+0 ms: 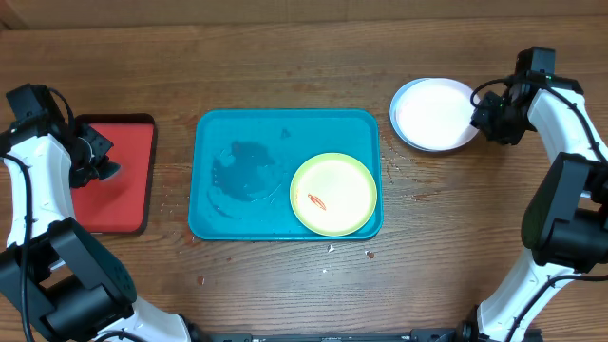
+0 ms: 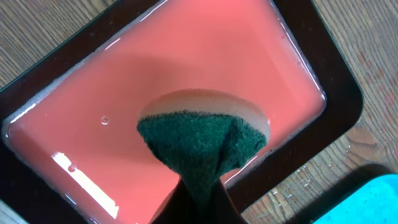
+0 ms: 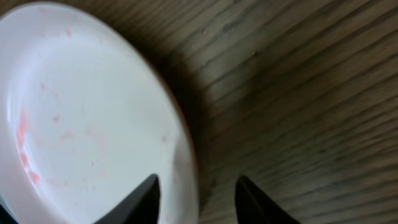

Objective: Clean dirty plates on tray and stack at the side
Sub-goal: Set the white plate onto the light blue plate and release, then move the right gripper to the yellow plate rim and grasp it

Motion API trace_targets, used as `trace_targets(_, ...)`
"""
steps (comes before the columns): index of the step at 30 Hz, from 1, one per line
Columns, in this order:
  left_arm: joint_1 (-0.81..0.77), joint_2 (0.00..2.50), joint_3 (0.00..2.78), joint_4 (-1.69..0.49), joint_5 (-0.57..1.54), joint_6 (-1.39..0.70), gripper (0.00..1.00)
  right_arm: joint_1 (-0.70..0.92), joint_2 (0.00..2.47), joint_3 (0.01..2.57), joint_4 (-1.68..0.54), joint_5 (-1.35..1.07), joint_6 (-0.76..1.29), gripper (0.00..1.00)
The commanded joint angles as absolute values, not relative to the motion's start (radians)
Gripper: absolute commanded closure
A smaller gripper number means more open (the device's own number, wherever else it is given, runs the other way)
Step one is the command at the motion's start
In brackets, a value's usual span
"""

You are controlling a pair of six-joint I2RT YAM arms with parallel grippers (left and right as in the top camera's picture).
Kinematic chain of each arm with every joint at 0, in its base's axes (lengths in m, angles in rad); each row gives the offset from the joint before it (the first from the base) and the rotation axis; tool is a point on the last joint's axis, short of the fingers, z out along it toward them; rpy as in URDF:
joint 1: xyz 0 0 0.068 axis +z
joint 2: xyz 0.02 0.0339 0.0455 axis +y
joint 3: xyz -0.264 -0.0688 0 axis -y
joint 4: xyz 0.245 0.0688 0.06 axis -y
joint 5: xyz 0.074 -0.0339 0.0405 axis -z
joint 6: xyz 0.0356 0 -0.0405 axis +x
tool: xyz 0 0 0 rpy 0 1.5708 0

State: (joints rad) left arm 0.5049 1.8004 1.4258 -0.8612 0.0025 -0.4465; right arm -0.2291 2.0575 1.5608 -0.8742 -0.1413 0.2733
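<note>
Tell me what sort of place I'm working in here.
Probably a lab bench staged as a dishwashing station: a wood-grain table, a teal tray holding a smeared yellow-green plate, and a green sponge over a wet red tray.

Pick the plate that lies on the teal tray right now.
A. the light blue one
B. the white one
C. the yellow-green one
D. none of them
C: the yellow-green plate lies in the right half of the teal tray, while the white plate sits off the tray, to its right.
</note>
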Motion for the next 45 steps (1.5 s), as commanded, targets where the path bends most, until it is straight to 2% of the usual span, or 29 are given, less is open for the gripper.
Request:
trace_targets(1, 0.511, 1.810, 1.421, -0.859, -0.007, -0.450, 0.96, -0.220, 2.001, 1.567, -0.881, -0.281, 0.212, 0.55)
trace_targets(4, 0.511, 1.810, 1.421, -0.859, -0.007, -0.450, 0.96, -0.184, 1.956, 1.567, -0.889, -0.297, 0.208, 0.50)
trace_targets(6, 0.511, 1.810, 1.421, -0.859, -0.007, -0.450, 0.96, -0.152, 1.919, 1.567, -0.891, -0.290, 0.208, 0.43)
trace_targets(10, 0.511, 1.811, 1.421, -0.853, -0.008, -0.449, 0.96, -0.069, 1.868, 1.567, -0.923, -0.294, 0.203, 0.39)
trace_targets(14, 0.511, 1.813, 1.371, -0.717, -0.011, -0.369, 0.96, 0.072, 1.867, 1.563, -0.945, -0.321, 0.151, 0.33)
trace_targets(21, 0.513, 1.850, 1.290, -0.609, -0.010, -0.354, 0.96, 0.300, 1.867, 1.563, -0.883, -0.306, 0.146, 0.28)
trace_targets(26, 0.513, 1.934, 1.275, -0.583, -0.008, -0.352, 0.96, 0.408, 1.867, 1.563, -0.865, -0.181, 0.153, 0.20)
trace_targets(34, 0.513, 2.034, 1.275, -0.557, -0.008, -0.352, 0.96, 0.433, 1.867, 1.563, -0.912, -0.157, 0.152, 0.17)
trace_targets(37, 0.514, 2.031, 1.281, -0.556, -0.008, -0.352, 0.96, 0.433, 1.867, 1.563, -0.926, -0.157, 0.136, 0.05)
trace_targets(45, 0.517, 1.942, 1.348, -0.624, -0.036, -0.371, 0.96, 0.432, 1.884, 1.562, -0.950, -0.042, 0.111, 0.11)
